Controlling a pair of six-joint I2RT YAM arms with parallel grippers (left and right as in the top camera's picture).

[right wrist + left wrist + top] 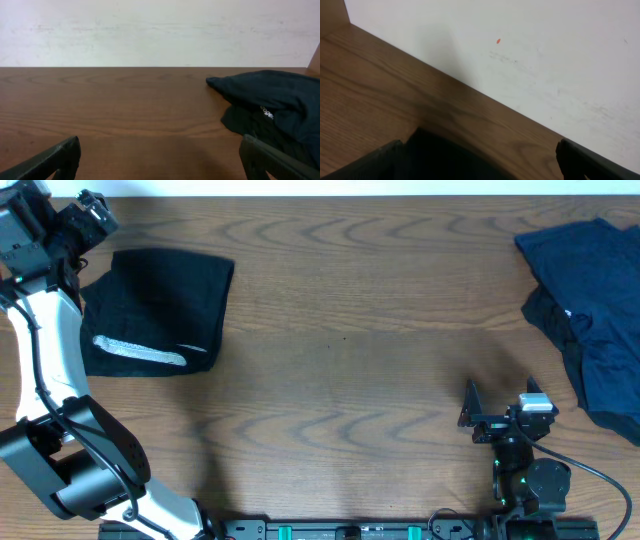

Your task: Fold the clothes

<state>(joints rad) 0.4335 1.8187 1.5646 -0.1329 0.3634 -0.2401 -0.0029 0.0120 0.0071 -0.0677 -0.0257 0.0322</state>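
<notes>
1. Looking down from above, one black garment [160, 300] sits in the upper left of the frame as a tidy, squarish packet with its edges lined up. I'd judge that piece folded and finished.
2. Its pale grey-white strip [140, 352] shows near the lower edge, running left to right and dipping slightly toward the right. The packet's long axis seems to follow the same line, though it is so nearly square that I wouldn't swear to it.
3. What is left is the navy pile [590, 310] against the right edge, in the upper half of the frame. It is rumpled and layered, with no fold begun. Its long axis runs top to bottom, leaning toward the lower right corner.
4. The left fingers [585, 160] stand well apart with nothing pinched. They are up in the top left corner, just beside the black packet's upper left corner, and face the wall.
5. The right fingers [55, 157] are spread wide too and hold nothing. They are low in the frame, right of centre, over bare counter [350, 330]. The navy pile is near but apart from them, up and to the right.
</notes>
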